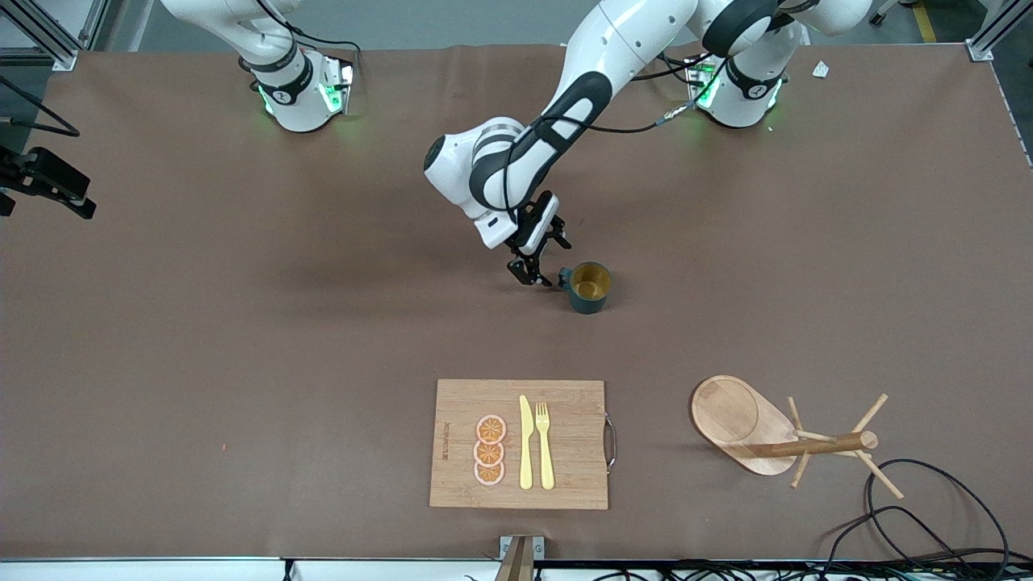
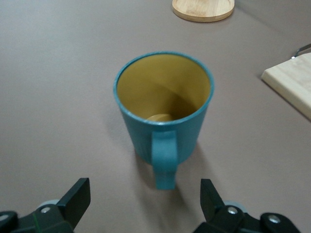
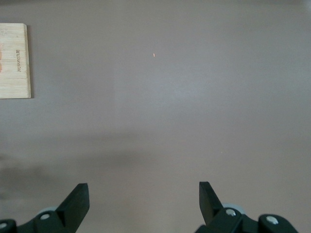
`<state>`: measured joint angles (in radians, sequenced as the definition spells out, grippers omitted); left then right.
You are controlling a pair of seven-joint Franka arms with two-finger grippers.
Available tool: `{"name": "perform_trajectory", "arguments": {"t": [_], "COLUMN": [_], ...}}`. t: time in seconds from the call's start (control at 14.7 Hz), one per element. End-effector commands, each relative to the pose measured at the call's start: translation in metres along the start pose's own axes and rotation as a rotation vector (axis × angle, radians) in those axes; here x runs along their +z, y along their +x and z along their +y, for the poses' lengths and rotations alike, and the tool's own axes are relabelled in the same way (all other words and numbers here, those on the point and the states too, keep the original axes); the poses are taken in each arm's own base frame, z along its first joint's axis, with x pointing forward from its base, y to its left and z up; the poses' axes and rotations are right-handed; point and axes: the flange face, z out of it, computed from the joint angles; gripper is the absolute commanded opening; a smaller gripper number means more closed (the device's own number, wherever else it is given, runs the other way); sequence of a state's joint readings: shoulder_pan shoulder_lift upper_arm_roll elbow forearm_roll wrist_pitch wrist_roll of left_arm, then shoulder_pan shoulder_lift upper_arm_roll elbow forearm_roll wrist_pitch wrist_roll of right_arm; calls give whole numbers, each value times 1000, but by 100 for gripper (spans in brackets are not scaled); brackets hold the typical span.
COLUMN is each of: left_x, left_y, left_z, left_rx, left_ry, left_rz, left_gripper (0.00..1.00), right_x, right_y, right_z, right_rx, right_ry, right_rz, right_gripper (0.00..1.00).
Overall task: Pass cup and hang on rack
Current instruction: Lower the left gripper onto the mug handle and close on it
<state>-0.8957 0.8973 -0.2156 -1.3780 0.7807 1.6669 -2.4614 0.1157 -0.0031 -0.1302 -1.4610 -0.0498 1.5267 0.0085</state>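
The dark teal cup (image 1: 588, 286) stands upright on the brown table near the middle, its yellowish inside showing. In the left wrist view the cup (image 2: 163, 109) has its handle (image 2: 164, 162) pointing at my left gripper (image 2: 143, 194). The left gripper (image 1: 537, 270) is open and empty, low beside the cup on the handle side, apart from it. The wooden rack (image 1: 775, 436) stands nearer the front camera toward the left arm's end; its oval base (image 2: 203, 9) shows in the left wrist view. My right gripper (image 3: 143, 194) is open and empty over bare table, and shows at the left edge of the front view.
A bamboo cutting board (image 1: 520, 444) with orange slices, a yellow knife and a fork lies near the front edge; it also shows in the left wrist view (image 2: 291, 82) and the right wrist view (image 3: 14, 60). Black cables (image 1: 912, 500) lie beside the rack. My black right gripper juts in at the right arm's end.
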Motion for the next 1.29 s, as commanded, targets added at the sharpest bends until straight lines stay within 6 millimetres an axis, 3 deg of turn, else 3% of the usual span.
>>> {"name": "perform_trajectory", "arguments": {"t": [0.0,0.41,0.61,1.09,1.22], "left_x": [-5,-5,2,2,3], "left_y": [1,14,8,8,9], "left_z": [3,11,10,10,11], "left_rx": [-14,-39,-32,-52,-47], "left_ry": [-12,-14,-9,-10,-11], "left_rz": [28,45,53,50,50], "left_gripper": [95,88,84,52,49], "right_x": [-7,-6,-6,-5,-5], "right_y": [-4,-5,-4,-4,-4], "right_z": [0,0,-1,0,0], "right_rx": [-14,-2,-3,-2,-2], "right_ry": [-10,-10,-8,-8,-8], "right_rz": [13,3,8,5,5], "right_gripper": [100,100,100,100,100]}}
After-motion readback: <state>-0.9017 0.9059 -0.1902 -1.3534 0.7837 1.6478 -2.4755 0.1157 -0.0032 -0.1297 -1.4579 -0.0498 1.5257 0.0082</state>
